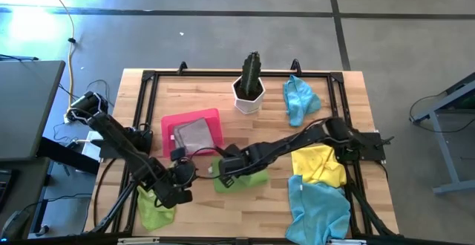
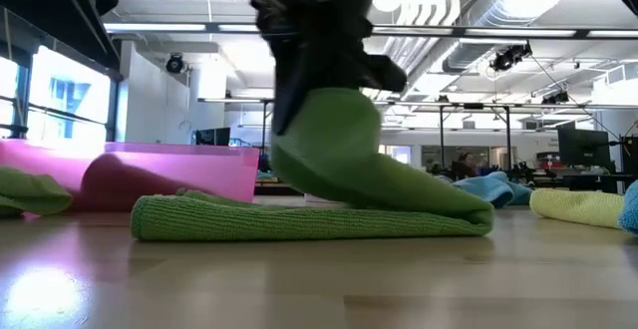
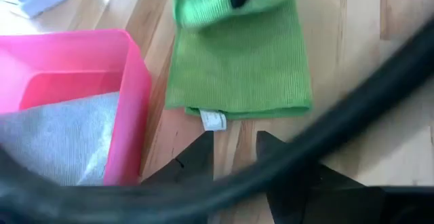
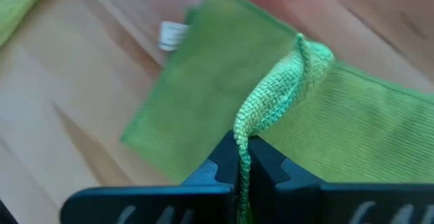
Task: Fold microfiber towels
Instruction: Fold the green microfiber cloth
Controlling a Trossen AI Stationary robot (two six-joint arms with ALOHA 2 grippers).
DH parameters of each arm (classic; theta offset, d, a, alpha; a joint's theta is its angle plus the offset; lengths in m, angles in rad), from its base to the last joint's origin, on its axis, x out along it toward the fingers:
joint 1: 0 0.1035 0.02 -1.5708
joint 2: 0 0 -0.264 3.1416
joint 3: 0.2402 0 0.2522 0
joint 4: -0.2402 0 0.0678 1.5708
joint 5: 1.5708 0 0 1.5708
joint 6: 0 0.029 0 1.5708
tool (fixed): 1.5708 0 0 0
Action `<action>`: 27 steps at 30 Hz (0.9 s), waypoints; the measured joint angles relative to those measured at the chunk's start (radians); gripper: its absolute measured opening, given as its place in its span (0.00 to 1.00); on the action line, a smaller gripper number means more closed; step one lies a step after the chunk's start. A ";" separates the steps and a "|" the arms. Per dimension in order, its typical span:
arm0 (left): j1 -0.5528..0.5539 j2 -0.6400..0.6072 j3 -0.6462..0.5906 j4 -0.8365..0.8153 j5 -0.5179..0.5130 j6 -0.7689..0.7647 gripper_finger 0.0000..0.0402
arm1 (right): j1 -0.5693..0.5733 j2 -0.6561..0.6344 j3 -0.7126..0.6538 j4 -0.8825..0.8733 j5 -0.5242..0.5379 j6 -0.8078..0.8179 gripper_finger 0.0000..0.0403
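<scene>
A lime green microfiber towel (image 1: pixel 249 180) lies on the table's near middle, doubled over on itself. My right gripper (image 4: pixel 243 163) is shut on a raised part of it. My left gripper (image 3: pixel 234 149) hovers open just left of this towel, by its white label (image 3: pixel 215 120), with nothing between the fingers. A second lime green towel (image 1: pixel 156 209) lies crumpled at the near left. A grey towel (image 1: pixel 194 135) rests in the pink tray (image 1: pixel 169 122). A yellow towel (image 1: pixel 319 163) and two light blue ones (image 1: pixel 319 209) (image 1: pixel 300 100) lie on the right. My right gripper pinches a bunched ridge of the green towel (image 4: pixel 271 105) between its two fingers, coming from above and slanting down. The held part (image 2: pixel 329 130) is raised off the table. The layer slopes down from it to a fold (image 2: pixel 477 217), over the lower layer lying flat.
A small plant in a white pot (image 1: pixel 250 89) stands at the far middle. The pink tray's wall (image 3: pixel 135 102) is close beside the green towel and my left gripper. A black frame (image 1: pixel 148 78) runs around the tabletop.
</scene>
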 joint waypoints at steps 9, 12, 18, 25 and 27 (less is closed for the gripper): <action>-0.009 0.001 0.000 -0.001 -0.023 -0.009 0.26 | -0.003 0.100 0.083 0.020 0.003 -0.049 0.00; -0.009 0.001 0.000 -0.001 -0.026 -0.010 0.26 | -0.007 0.111 0.083 0.023 0.004 -0.051 0.00; -0.009 0.001 0.000 -0.004 -0.044 -0.009 0.26 | -0.010 0.111 0.083 0.100 0.091 -0.072 0.00; -0.009 0.001 0.000 -0.005 -0.049 -0.010 0.26 | -0.010 0.140 0.083 0.169 0.129 -0.135 0.02; -0.009 0.001 0.000 -0.005 -0.049 -0.010 0.26 | -0.010 0.142 0.083 0.182 0.129 -0.140 0.06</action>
